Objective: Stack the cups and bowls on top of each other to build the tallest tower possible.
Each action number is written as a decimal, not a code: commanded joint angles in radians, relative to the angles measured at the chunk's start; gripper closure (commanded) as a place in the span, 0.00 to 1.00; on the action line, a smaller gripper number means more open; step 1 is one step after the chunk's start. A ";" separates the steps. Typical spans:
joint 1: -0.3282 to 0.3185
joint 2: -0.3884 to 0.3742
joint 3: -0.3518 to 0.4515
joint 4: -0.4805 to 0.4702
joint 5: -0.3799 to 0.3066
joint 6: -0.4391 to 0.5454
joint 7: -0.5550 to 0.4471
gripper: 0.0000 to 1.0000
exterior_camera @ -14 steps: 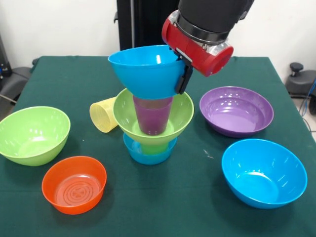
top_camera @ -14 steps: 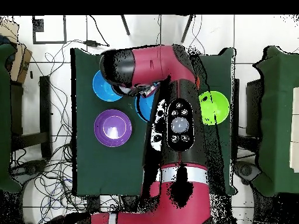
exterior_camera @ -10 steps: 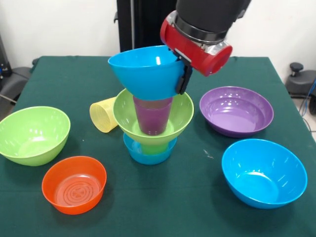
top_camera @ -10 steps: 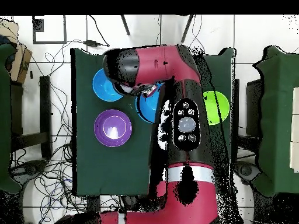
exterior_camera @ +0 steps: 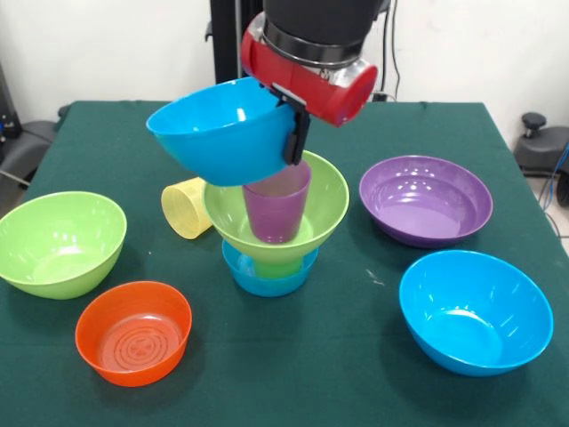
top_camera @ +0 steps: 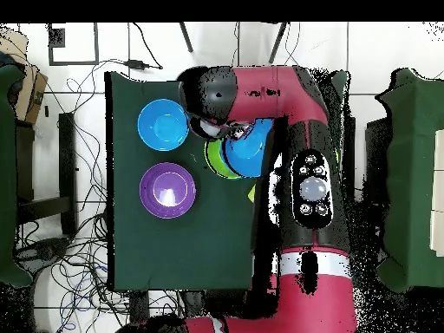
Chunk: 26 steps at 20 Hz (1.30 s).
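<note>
My gripper (exterior_camera: 294,142) is shut on the right rim of a blue bowl (exterior_camera: 218,133) and holds it tilted in the air. This bowl hangs up and to the left of the purple cup (exterior_camera: 277,212), and I cannot tell whether they touch. The tower stands below: a small blue bowl (exterior_camera: 265,277), a green cup (exterior_camera: 277,264), a lime green bowl (exterior_camera: 327,200), then the purple cup. A yellow cup (exterior_camera: 185,206) lies on its side to the tower's left. From overhead the arm and the held bowl hide most of the green bowl (top_camera: 213,161).
A lime green bowl (exterior_camera: 59,242) and a small orange bowl (exterior_camera: 133,332) sit at the left. A wide purple bowl (exterior_camera: 425,199) and a blue bowl (exterior_camera: 474,310) sit at the right, and both show overhead, the purple bowl (top_camera: 167,189) and the blue bowl (top_camera: 160,124).
The arm has swung left in the front view, carrying the blue bowl off the top of the purple cup. The bowl now hangs tilted beside the tower's top.
</note>
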<state>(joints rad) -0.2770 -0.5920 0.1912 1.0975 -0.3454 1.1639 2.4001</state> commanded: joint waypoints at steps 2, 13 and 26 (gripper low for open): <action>0.008 -0.032 0.098 0.040 -0.005 0.071 -0.275 1.00; 0.021 -0.029 0.089 0.022 -0.007 0.095 -0.264 1.00; 0.043 -0.008 0.071 0.030 -0.022 0.085 -0.225 1.00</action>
<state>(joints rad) -0.2655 -0.6205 0.1938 1.0976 -0.3411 1.1639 2.3742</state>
